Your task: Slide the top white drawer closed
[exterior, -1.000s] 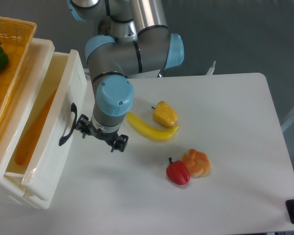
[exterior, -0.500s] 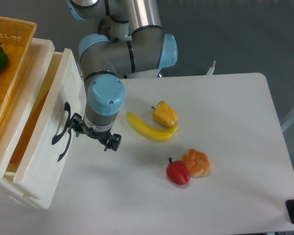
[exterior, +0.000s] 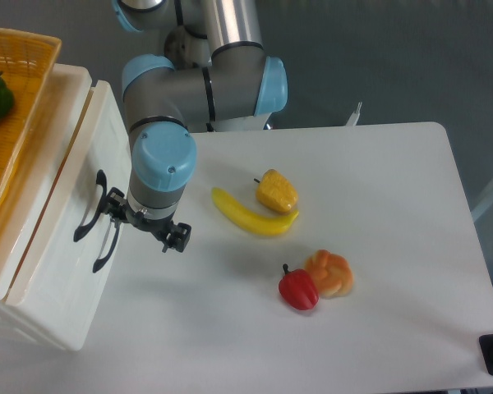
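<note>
The top white drawer (exterior: 62,246) is made of shiny, smooth plastic. Beside it, a woven yellow basket (exterior: 20,57) is seen. The surface (exterior: 378,205) looks smooth and matt.

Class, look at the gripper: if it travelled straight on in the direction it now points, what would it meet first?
The gripper points down, so it would most likely meet the white table first, just beside the top white drawer. Depth is hard to judge from this single view.
</note>
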